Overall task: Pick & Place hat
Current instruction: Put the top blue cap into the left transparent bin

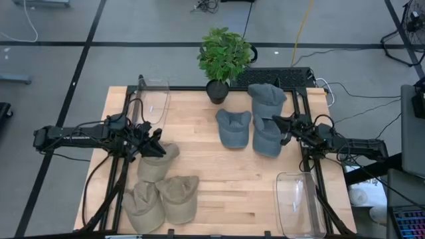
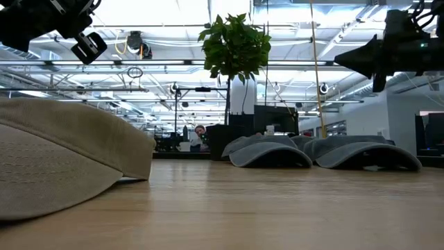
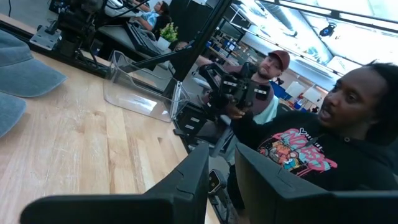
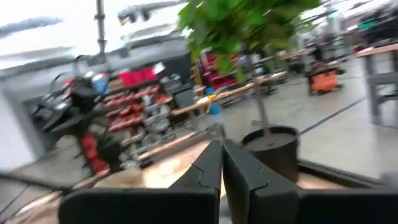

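Three tan hats lie brim-down at the table's near left: one (image 1: 157,161) just below my left gripper, two more (image 1: 179,197) (image 1: 143,207) nearer the edge; the closest fills the low view's left (image 2: 62,156). Three blue-grey hats (image 1: 234,127) (image 1: 267,99) (image 1: 267,137) rest flat at the far right, also in the low view (image 2: 270,151) (image 2: 364,153). My left gripper (image 1: 157,140) (image 3: 222,163) hangs in the air above the tan hats, its fingers a narrow gap apart. My right gripper (image 1: 281,126) (image 4: 222,155) hovers shut over the blue-grey hats, well above them in the low view (image 2: 347,60).
A potted plant (image 1: 224,56) stands at the far edge, centre. One clear plastic bin (image 1: 154,99) sits at the far left and another (image 1: 300,204) at the near right. Bare wood lies in the table's middle (image 1: 226,179). People stand beyond the table (image 3: 348,124).
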`<state>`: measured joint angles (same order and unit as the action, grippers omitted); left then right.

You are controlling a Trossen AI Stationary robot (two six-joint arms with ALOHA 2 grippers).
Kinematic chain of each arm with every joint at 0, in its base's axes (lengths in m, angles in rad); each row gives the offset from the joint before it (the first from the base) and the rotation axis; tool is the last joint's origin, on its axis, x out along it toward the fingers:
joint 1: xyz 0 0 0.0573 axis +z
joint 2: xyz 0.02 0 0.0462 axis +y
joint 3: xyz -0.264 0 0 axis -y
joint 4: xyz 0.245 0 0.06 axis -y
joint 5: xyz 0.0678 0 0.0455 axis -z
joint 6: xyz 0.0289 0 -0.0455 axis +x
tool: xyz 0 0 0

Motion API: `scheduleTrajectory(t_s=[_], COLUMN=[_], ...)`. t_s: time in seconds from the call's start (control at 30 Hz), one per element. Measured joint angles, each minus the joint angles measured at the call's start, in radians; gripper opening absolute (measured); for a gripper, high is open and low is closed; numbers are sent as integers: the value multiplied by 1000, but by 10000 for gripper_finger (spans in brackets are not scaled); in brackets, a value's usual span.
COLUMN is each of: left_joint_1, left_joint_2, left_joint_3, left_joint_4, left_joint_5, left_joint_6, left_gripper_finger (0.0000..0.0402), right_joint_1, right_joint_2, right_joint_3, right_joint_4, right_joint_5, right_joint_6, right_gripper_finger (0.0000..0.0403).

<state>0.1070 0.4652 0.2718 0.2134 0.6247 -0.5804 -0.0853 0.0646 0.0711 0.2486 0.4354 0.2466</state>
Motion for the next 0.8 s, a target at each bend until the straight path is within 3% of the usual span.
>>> scheduleTrajectory(t_s=[0.17,0.33,0.47,0.6,0.73,0.8], left_joint_1=[0,0,0,0,0,0], left_joint_2=[0,0,0,0,0,0], left_joint_3=[0,0,0,0,0,0], left_joint_4=[0,0,1,0,0,-1], left_joint_5=[0,0,0,0,0,0], left_joint_6=[0,0,0,0,0,0], left_gripper_finger=[85,85,85,85,85,85], right_joint_1=[-12,-73,-230,-431,-600,-657], right_joint_2=[171,491,766,1006,1185,1255], right_joint_3=[201,427,639,811,891,911], right_joint_4=[-272,-475,-670,-788,-767,-763], right_joint_5=[30,103,105,-46,-232,-258], right_joint_6=[-31,-64,-60,-37,-77,-77], right_gripper_finger=[57,173,251,276,274,270])
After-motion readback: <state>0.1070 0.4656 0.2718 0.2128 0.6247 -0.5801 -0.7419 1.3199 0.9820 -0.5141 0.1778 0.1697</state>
